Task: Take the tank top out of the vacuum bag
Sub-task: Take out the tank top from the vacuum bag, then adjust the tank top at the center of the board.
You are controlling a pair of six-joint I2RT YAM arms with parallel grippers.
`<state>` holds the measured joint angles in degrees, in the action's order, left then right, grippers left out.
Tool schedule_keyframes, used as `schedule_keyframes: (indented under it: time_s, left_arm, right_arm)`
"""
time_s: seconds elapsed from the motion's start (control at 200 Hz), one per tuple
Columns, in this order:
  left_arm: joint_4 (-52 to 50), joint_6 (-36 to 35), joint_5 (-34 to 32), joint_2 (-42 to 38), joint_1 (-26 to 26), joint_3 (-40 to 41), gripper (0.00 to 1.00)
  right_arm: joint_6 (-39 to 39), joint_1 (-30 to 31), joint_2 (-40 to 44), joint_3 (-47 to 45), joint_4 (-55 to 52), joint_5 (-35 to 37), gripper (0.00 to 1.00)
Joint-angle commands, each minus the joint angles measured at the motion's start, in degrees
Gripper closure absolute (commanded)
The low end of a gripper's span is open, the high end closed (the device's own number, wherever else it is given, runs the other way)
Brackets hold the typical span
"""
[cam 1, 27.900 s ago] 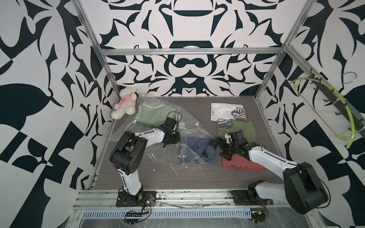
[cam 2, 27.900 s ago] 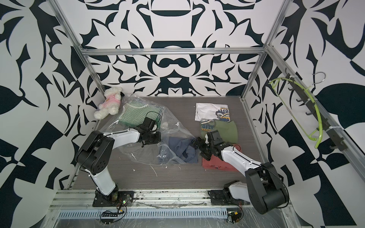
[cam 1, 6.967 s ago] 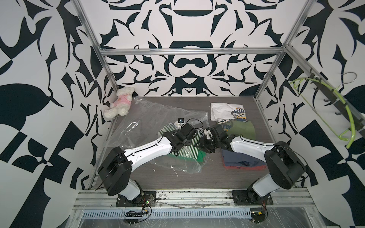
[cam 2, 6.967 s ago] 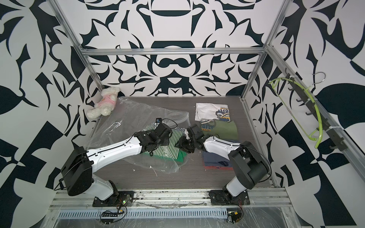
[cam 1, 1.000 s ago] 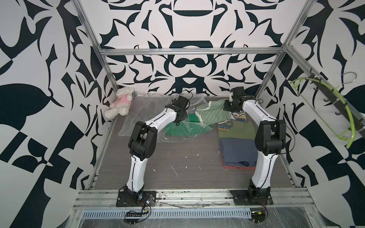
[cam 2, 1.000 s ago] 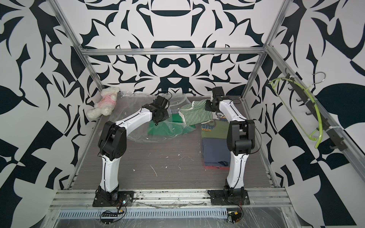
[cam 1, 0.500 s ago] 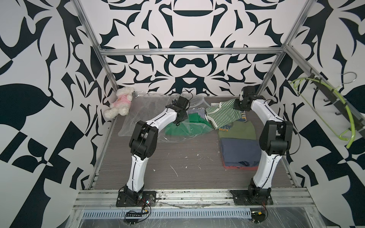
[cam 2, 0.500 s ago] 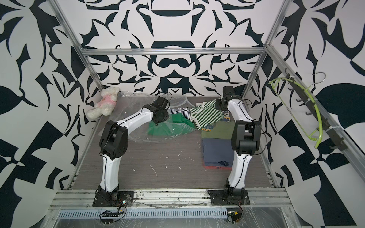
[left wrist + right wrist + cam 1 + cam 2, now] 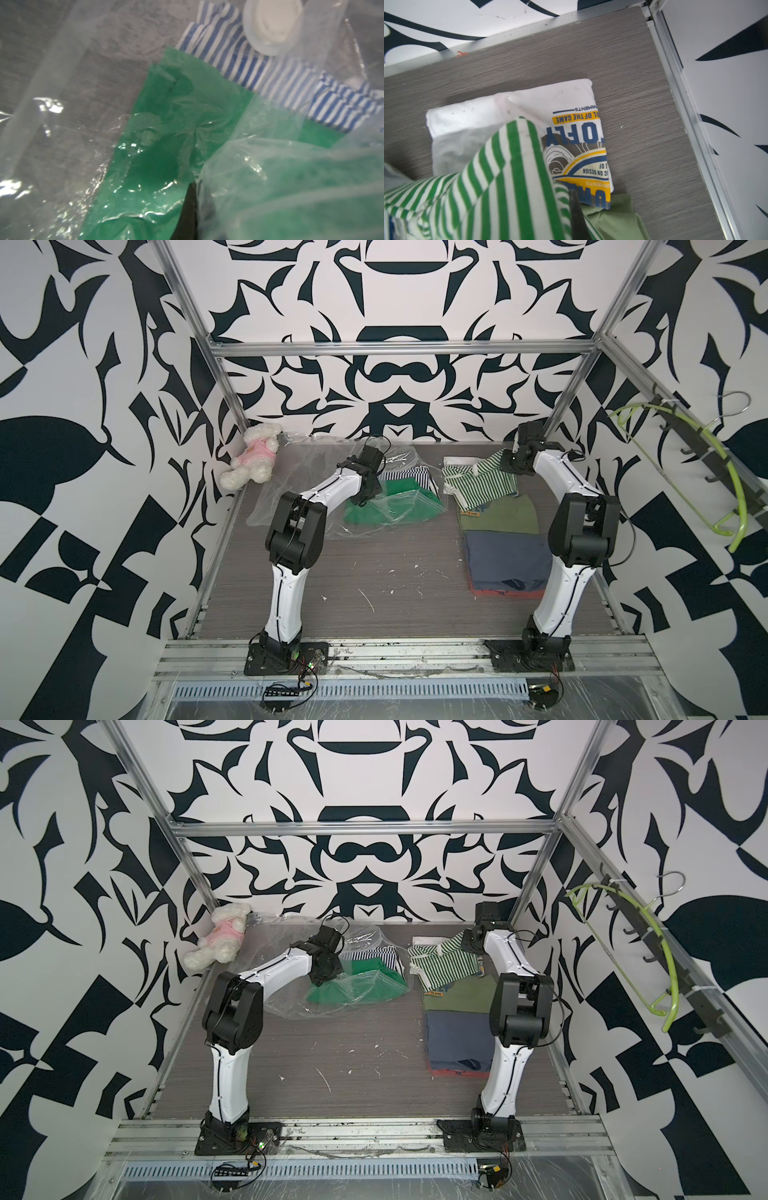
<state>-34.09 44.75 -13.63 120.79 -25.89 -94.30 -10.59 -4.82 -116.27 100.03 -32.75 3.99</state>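
Note:
The green-and-white striped tank top (image 9: 478, 483) (image 9: 446, 965) hangs outside the vacuum bag at the back right, draped over the folded shirts. My right gripper (image 9: 505, 462) (image 9: 572, 193) is shut on its upper edge and holds it up. The clear, crinkly vacuum bag (image 9: 266, 502) (image 9: 286, 1006) lies at the back left. A green garment (image 9: 386, 506) and a blue-and-white striped one (image 9: 405, 475) lie inside it. My left gripper (image 9: 360, 502) (image 9: 196, 187) is shut on the bag's plastic film over the green garment. The bag's round white valve (image 9: 272, 20) shows in the left wrist view.
A plush toy in pink (image 9: 251, 458) leans in the back left corner. A white printed shirt (image 9: 512, 110), an olive shirt (image 9: 498, 516) and a navy one (image 9: 507, 560) lie along the right side. A green hanger (image 9: 727, 472) hangs on the right wall.
My right gripper has carried the striped tank top further right, away from the bag's mouth and over the folded shirts. The left gripper has kept its pinch on the bag.

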Motion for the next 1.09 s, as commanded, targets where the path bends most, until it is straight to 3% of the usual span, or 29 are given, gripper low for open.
schedule_keyframes:
  time_s: [0.0, 0.105, 0.2, 0.27, 0.465, 0.655, 0.95, 1.09]
  left_arm:
    - [-1.0, 0.3, -0.9, -3.0, 1.0, 1.6, 1.0]
    - [-0.8, 0.6, 0.0, -3.4, 1.0, 2.6, 1.0]
    - [-0.6, 1.0, 0.2, -4.0, 0.9, 3.7, 1.0]
    - [-0.5, 1.1, 0.6, -4.7, 0.9, 4.7, 1.0]
    - [0.0, 1.5, 1.2, -5.6, 0.8, 7.1, 1.0]
    - [0.1, 1.5, 1.7, -5.4, 0.3, 7.8, 1.0]
    - [0.5, 1.9, 1.1, -7.4, -0.1, 10.7, 1.0]
    - [0.4, 1.9, 0.8, -8.5, -0.1, 12.1, 1.0]
  right_arm:
    - [-1.4, -0.7, -0.8, 0.5, 1.0, 3.0, 0.96]
    - [-2.2, -0.9, -1.9, 0.3, 1.0, 3.0, 0.75]
    - [-2.8, -1.1, -0.9, -0.9, 0.8, 3.8, 0.45]
    - [-2.8, -1.1, 1.1, -3.1, 1.1, 3.8, 0.37]
    - [-1.3, -0.4, 11.4, -14.8, 5.6, 3.2, 0.35]
    - [-1.3, 3.1, 17.1, -21.8, 10.2, -5.9, 0.36]
    - [8.0, 18.0, 8.2, -14.4, 7.8, -1.3, 0.34]
    - [13.6, 22.3, 1.3, -8.4, 4.6, 8.7, 0.33]
